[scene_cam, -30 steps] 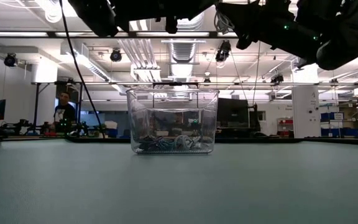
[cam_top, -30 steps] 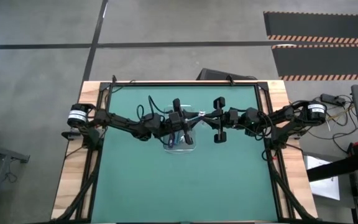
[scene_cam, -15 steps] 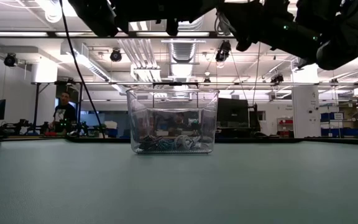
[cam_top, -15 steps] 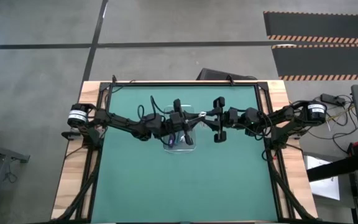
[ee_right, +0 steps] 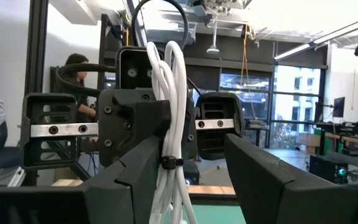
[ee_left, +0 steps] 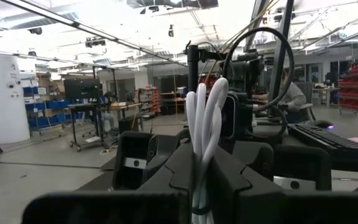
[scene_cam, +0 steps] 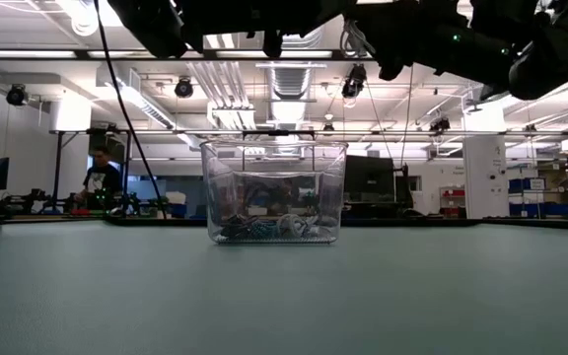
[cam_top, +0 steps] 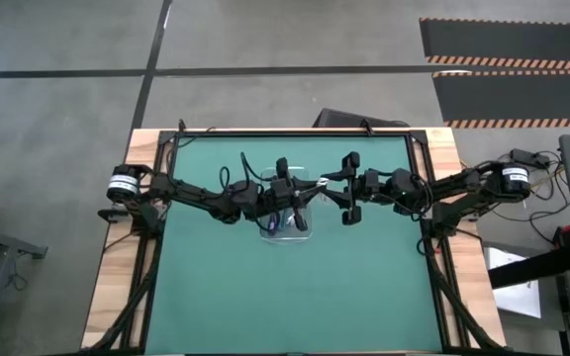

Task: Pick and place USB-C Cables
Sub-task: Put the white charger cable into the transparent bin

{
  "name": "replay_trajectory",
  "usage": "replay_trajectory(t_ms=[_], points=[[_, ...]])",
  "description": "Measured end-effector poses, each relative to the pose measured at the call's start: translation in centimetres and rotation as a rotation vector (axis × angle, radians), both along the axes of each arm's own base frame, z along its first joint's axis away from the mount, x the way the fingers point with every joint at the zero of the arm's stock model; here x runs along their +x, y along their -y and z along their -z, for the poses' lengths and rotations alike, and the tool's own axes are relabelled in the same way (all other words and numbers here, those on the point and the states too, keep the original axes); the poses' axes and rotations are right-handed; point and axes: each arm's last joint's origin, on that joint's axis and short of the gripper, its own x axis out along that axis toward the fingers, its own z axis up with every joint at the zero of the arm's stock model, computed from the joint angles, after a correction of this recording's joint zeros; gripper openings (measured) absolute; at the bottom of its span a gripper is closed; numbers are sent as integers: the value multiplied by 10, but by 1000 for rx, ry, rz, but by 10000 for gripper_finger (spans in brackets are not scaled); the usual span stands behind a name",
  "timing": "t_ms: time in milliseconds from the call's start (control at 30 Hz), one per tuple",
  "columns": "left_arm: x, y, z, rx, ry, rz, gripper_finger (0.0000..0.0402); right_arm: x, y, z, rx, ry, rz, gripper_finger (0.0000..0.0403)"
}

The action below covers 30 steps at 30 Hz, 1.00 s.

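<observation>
Cable [ee_left: 202, 118] (white bundle) stands pinched in my left pincer [ee_left: 201, 168], tray [scene_cam: 335, 197] below. Right pincer [ee_right: 194, 155] is spread around it. Handover, I judge: next, right backs away, left keeps hold.

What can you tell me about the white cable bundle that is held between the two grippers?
The white cable bundle is a smooth, glossy cord folded into several long loops and bound near the middle by a thin black tie. It stands roughly upright in the air, clamped between the closed fingers of the left gripper. The right gripper faces it with its fingers spread on either side; whether they touch it is unclear.
</observation>
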Motion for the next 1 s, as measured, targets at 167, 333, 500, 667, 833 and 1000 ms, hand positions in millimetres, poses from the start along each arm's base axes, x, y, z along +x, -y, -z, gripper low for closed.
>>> replay_trajectory(t_ms=[167, 333, 500, 667, 833, 1000], points=[[-1, 0, -1, -1, 1, -3, 9, -5, -1, -6, -1, -17, 4, 171], [-2, -1, 0, -10, -33, -38, 9, -9, -1, -12, -2, -38, 7, 171], [-3, -3, 3, -25, -108, -110, 9, -15, -2, -19, -2, -47, 7, 169], [-3, -4, 6, -27, -158, -137, 9, -22, -4, -25, -12, -59, 11, 169], [-2, -5, 10, -33, -214, -185, 9, -27, -4, -29, -11, -75, 12, 169], [-5, -7, 12, -39, -284, -257, 9, -30, -4, -29, -12, -104, 40, 169]])
